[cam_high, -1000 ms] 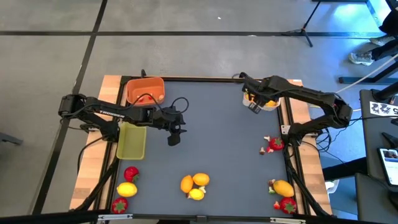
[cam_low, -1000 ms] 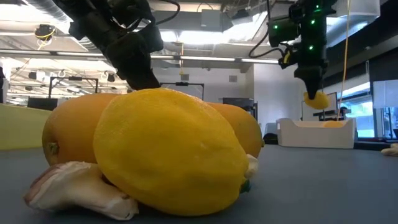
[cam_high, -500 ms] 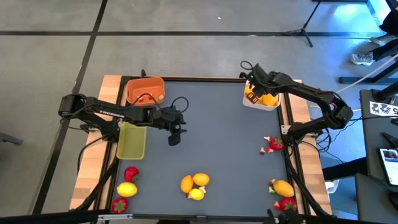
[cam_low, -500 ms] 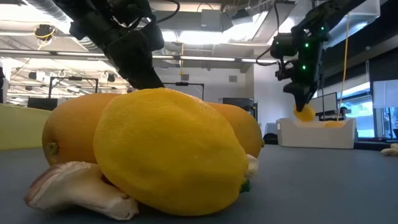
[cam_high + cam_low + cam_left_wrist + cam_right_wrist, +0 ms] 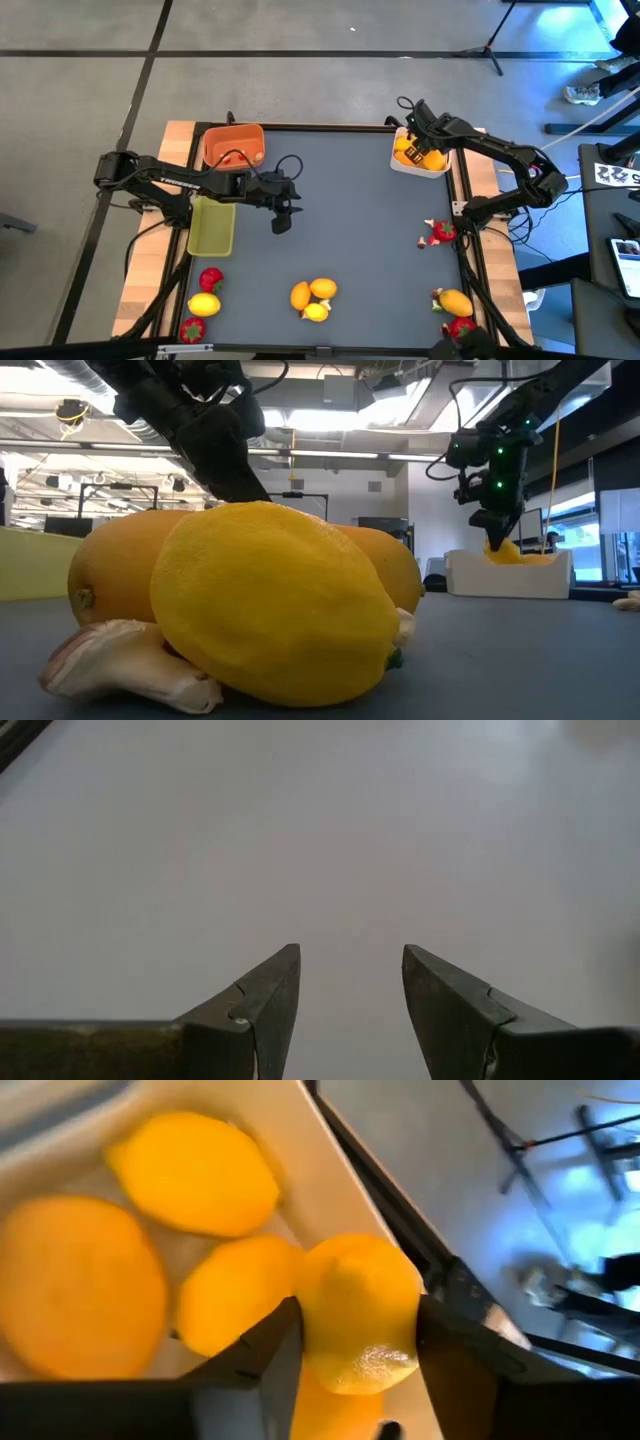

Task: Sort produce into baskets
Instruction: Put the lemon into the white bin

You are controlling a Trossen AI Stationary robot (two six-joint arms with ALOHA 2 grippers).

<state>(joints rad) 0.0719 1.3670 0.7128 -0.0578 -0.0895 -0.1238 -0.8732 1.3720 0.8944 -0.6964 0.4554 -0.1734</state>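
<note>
Broadly bare across the middle of the grey table [image 5: 350,220], fruit strewn only along the near edge and right side. Over the white bin [image 5: 438,169] at the far right corner: right gripper [image 5: 358,1330] clasping a lemon [image 5: 360,1312] above four more. Near the orange bin [image 5: 233,143] and yellow-green bin [image 5: 211,226], left gripper [image 5: 350,982] parted and empty.

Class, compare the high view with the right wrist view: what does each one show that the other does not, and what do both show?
Only the high view shows the orange basket, the yellow-green basket, the left gripper hanging over the bare mat, and loose strawberries and citrus along the near edge.

Only the right wrist view shows four citrus fruits lying inside the white basket, and a yellow lemon sitting between the right gripper's fingers.

Both show the right gripper over the white basket at the table's far right corner, with yellow fruit in it.
</note>
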